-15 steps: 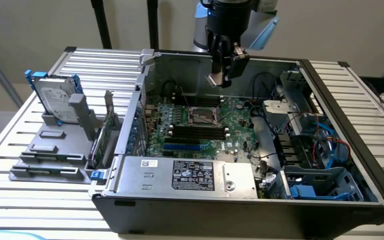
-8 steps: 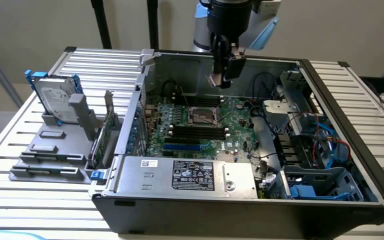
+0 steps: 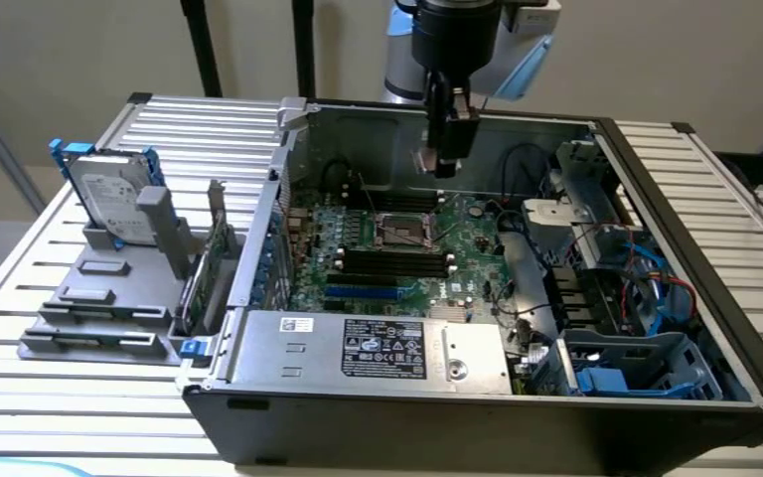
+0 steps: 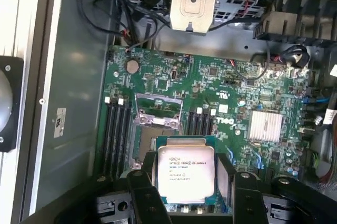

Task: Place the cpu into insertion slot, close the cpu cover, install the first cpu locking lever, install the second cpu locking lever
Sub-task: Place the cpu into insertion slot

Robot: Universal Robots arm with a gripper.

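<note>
Robotics lab: opened computer case (image 3: 488, 422) on slatted metal table (image 3: 76, 397) under a robot arm (image 3: 456, 30).

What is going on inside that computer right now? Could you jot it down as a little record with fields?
hand: above the open computer case, shut on the cpu
cpu: held between the fingers, clear of the board
insertion slot: empty, on the green motherboard
cpu cover: appears swung open
progress: cpu not yet in the slot
</note>
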